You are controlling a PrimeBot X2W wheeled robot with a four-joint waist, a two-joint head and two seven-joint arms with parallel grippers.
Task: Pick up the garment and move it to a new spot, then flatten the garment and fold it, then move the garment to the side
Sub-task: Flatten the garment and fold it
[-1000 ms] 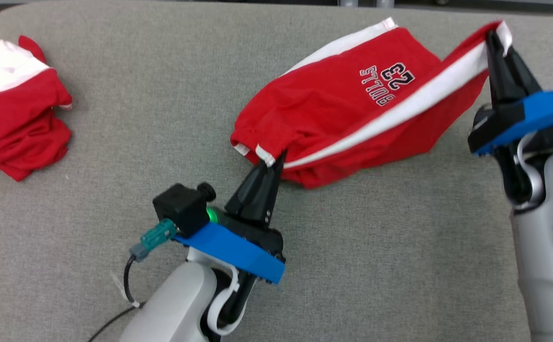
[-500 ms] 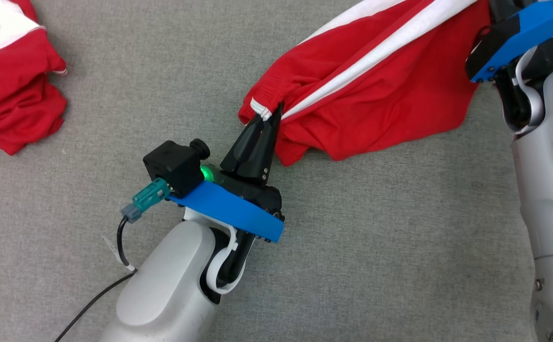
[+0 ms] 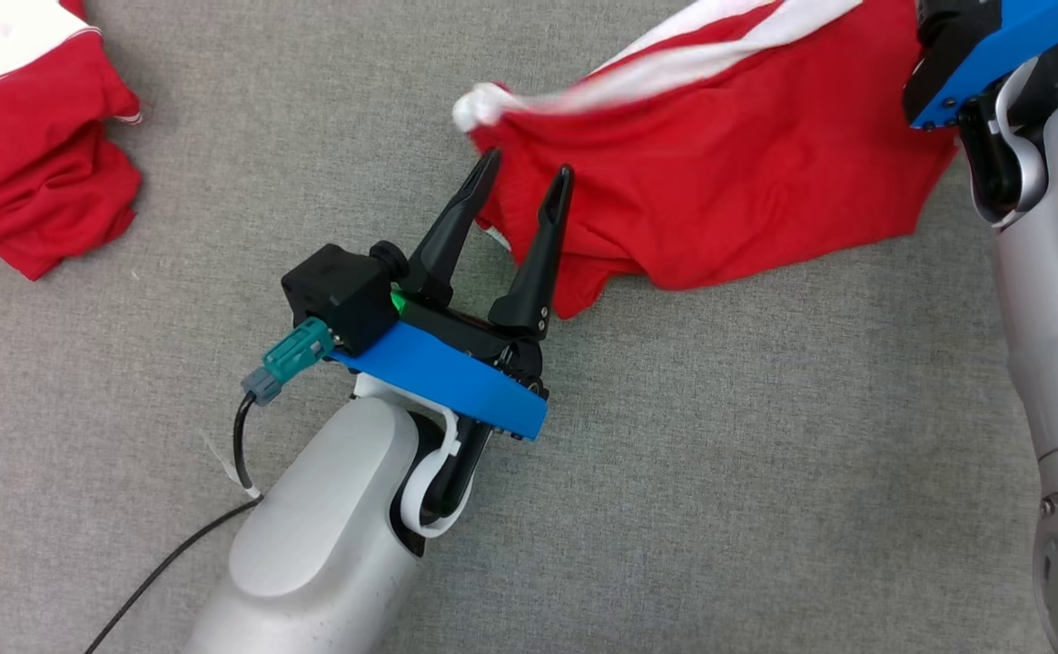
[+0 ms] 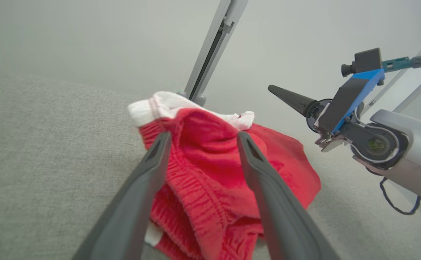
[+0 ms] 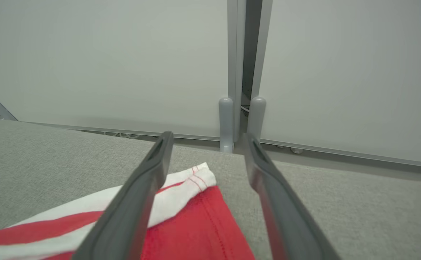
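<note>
The head camera looks steeply down on the grey table (image 3: 765, 454), close in. Each wrist camera sits low, just behind its own fingers (image 4: 134, 202), looking across the table to a pale wall (image 5: 87, 54). All three catch the red garment (image 3: 746, 173).

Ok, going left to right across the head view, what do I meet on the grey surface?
Crumpled red-and-white garment → left end effector, open at the shorts' left end → red shorts with a white stripe → right arm.
</note>
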